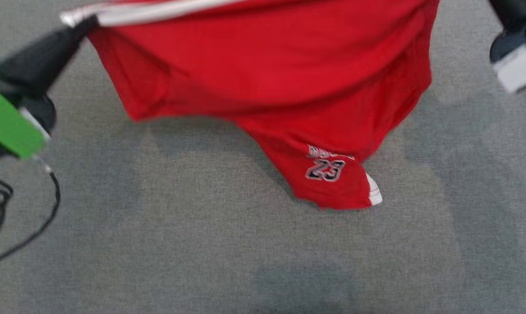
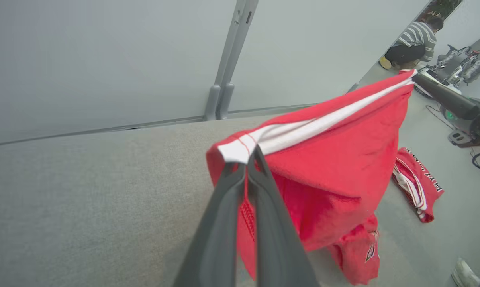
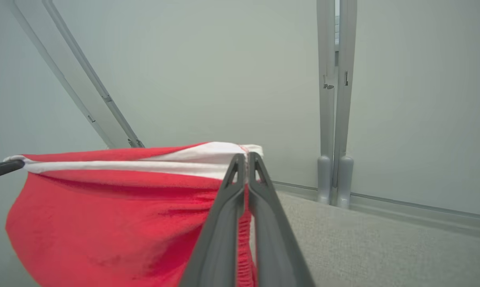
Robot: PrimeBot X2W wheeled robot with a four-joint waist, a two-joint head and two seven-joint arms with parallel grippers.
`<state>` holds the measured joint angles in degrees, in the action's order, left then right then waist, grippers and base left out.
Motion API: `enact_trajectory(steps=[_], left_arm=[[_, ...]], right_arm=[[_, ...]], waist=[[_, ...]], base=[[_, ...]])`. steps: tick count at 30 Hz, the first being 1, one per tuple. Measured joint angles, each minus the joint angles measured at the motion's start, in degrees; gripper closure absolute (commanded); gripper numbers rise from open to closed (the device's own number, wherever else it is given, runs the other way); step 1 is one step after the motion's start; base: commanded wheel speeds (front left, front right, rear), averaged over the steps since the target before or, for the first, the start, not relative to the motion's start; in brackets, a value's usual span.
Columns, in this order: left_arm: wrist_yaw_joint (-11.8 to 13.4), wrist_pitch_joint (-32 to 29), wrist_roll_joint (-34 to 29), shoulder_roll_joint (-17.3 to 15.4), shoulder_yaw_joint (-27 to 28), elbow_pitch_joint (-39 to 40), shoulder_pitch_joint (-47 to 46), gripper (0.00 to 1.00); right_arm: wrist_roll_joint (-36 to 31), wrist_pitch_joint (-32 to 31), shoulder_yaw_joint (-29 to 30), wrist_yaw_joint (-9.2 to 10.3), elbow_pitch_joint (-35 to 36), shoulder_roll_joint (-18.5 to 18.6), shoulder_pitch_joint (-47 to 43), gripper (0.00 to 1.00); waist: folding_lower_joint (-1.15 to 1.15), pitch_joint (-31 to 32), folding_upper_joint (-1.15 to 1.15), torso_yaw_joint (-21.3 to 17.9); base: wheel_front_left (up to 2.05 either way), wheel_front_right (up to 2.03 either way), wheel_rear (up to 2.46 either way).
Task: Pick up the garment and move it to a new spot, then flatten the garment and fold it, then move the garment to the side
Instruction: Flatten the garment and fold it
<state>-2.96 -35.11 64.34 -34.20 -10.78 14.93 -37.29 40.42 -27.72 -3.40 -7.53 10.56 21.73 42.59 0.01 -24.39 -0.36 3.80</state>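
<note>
Holding garment [image 1: 263, 74] aloft across top of frame: left gripper [image 2: 248, 157] and right gripper [image 3: 245, 161] both clamped closed on white trim [image 3: 176, 167]. Risks: shallow edge pinch slipping; hanging "23" leg [image 1: 328, 174], lower centre, dragging carpet [image 1: 158, 244], bunching at laydown.

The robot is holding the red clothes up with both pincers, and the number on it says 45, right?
Not quite. The number printed on the garment is 23, not 45; the head view shows it near the lower corner. The rest holds: the left pincer and the right pincer are each shut on its white-trimmed top edge, holding it up.
</note>
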Motion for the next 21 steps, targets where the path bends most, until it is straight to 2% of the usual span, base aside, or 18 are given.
enact_trajectory(steps=[3,5,8,12,16,21], left_arm=[[1.5,-1.3,-1.5,1.5,-0.6,-7.4,-14.6,1.0],[2.0,0.1,-4.0,4.2,-1.5,-13.9,-23.7,1.0],[1.4,5.5,-9.1,8.0,-3.1,-23.1,-35.0,1.0],[-0.5,15.7,-14.8,11.8,-3.6,-31.8,-47.5,1.0],[-2.9,23.9,-18.6,13.2,-5.4,-38.7,-51.4,1.0],[-4.2,28.5,-19.0,12.7,-9.0,-41.6,-49.1,1.0]], right_arm=[[-4.5,1.3,1.7,-0.02,-8.5,-5.7,15.2,1.0],[-8.6,3.8,3.1,-0.02,-15.2,-9.8,24.5,1.0],[-15.8,9.8,6.1,-0.02,-24.8,-14.9,36.5,1.0],[-22.8,17.9,10.3,-0.04,-33.7,-18.2,50.8,1.0],[-23.7,21.7,9.9,-0.02,-40.3,-18.9,54.6,1.0],[-20.8,22.4,4.3,0.0,-41.3,-18.7,49.2,1.0]], waist=[[0.0,-3.4,0.0,0.1],[0.0,-5.6,0.0,0.1],[0.01,-8.6,0.0,0.2],[0.01,-12.3,0.0,0.4],[0.01,-15.6,0.0,0.4],[0.01,-18.0,0.0,0.0]], base=[[0.0,0.0,0.0],[0.0,0.0,0.0],[0.0,0.0,0.0],[0.0,0.0,0.0],[0.0,0.0,0.0],[0.0,0.0,0.0]])
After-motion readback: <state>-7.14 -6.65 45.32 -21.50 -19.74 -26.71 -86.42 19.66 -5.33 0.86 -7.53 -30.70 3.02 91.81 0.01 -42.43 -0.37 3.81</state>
